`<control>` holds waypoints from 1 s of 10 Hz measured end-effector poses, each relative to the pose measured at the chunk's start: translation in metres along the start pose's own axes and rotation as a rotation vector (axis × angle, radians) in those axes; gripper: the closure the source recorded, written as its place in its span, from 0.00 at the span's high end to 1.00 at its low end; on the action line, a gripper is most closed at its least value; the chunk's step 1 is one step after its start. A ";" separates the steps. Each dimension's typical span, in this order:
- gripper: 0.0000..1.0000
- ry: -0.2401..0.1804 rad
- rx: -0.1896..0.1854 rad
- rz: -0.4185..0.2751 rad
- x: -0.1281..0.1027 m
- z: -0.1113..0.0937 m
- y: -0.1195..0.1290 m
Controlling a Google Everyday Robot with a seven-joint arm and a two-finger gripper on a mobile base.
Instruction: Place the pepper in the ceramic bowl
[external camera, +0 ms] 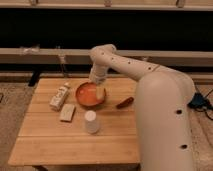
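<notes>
Camera view: the gripper (101, 92) hangs at the end of the white arm (125, 67), low over the right rim of the ceramic bowl (80, 96). Whether it is open or closed cannot be told, and nothing can be seen in its hold. The pepper (125, 103) lies on the wooden table (60, 142), to the right of the bowl and apart from it, well clear of the gripper. A white upturned cup (91, 122) stands in front of the bowl.
</notes>
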 end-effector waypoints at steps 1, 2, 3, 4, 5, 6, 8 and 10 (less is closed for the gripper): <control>0.78 0.012 0.004 0.002 0.007 0.005 0.005; 0.78 0.021 0.005 0.006 0.016 0.011 0.010; 0.78 0.026 0.003 0.018 0.033 0.020 0.022; 0.78 0.033 -0.005 0.032 0.048 0.027 0.033; 0.78 0.045 -0.016 0.057 0.068 0.033 0.046; 0.78 0.052 -0.026 0.078 0.081 0.038 0.055; 0.78 0.079 -0.068 0.134 0.112 0.049 0.072; 0.78 0.097 -0.098 0.160 0.126 0.055 0.075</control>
